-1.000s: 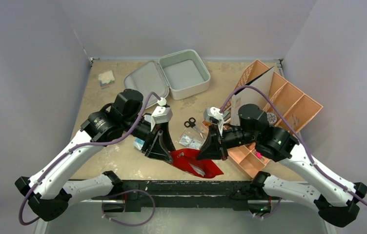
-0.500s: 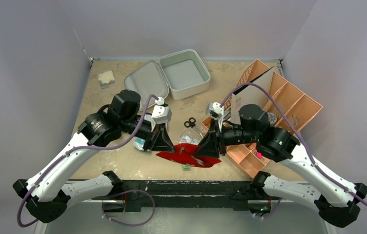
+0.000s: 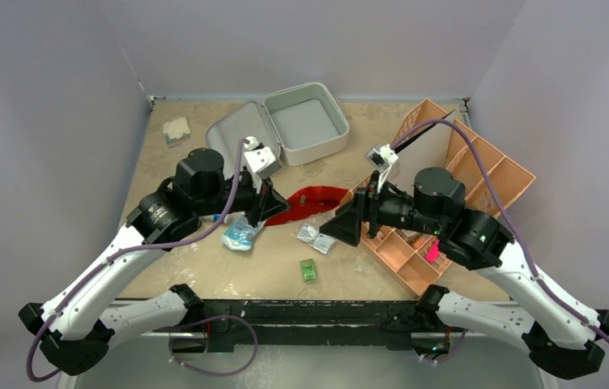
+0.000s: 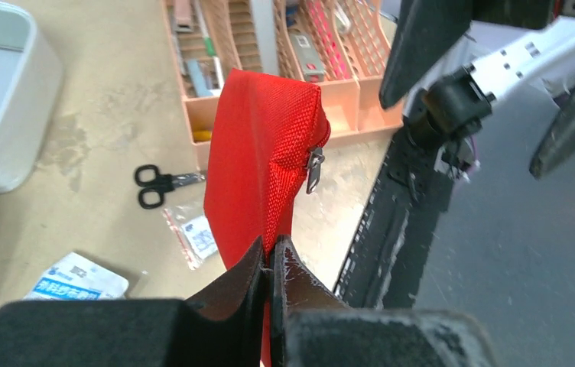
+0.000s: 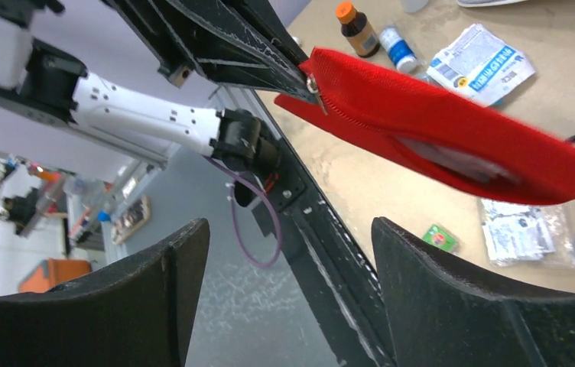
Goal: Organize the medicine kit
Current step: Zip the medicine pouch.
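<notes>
Red pouch (image 4: pixel 261 145) is gripped by left hand (image 4: pixel 270 248); grey medicine kit (image 3: pixel 317 151) lies open.

text: none legible | white-blue packet (image 5: pixel 483 65): print too blurred

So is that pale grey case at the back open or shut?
Open. The medicine kit lies folded out flat, both grey halves facing up, and the deeper half looks empty.

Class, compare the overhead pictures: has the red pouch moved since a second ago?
Yes. The red pouch, pinched in the left hand, has shifted away from the near edge of the table, toward the medicine kit.
</notes>
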Motion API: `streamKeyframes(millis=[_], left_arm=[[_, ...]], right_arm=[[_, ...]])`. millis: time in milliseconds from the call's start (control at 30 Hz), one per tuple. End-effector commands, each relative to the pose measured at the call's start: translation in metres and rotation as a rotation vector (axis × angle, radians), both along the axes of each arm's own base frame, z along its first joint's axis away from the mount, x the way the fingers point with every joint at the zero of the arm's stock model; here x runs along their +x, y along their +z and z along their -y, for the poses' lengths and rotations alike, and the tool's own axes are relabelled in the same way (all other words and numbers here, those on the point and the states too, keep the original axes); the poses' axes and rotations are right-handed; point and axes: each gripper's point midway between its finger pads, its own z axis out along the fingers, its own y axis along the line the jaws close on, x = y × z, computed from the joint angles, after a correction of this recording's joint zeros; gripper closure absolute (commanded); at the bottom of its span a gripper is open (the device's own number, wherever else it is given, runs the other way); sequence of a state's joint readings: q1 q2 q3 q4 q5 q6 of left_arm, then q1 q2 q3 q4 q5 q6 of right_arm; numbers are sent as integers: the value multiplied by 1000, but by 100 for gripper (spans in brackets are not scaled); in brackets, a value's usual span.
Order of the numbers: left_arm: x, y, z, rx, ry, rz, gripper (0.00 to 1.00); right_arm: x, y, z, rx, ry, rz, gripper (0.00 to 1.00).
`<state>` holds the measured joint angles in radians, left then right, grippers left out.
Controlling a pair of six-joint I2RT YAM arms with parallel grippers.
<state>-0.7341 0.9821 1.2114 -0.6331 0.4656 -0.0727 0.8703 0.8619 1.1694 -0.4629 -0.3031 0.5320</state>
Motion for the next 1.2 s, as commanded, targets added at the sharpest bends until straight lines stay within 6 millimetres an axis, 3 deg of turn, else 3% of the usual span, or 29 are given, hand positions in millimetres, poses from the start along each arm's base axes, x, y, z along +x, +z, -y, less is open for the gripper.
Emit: streamKeyframes(millis=[0,133,500,633,867,1167], left_arm=[[22,39,2,-152,135,78,100],[23,58,5,-209,141,84,100],[12,67,6,-269,117,52,100],[9,69,9,-294,106,35,100],[8,64,11,-282,84,28,100],[8,50,5,-244,125,-11,100]], right_arm=[[19,28,-23,135,-58,-41,23],[29,41,-43,199,-40,-59,32],[60,60,-69,360,-107,-68,39],[69,57,-73,363,-137,-71,41],[73,54,-78,365,-131,-66,55],[75,43,-65,359,-183,-27,68]])
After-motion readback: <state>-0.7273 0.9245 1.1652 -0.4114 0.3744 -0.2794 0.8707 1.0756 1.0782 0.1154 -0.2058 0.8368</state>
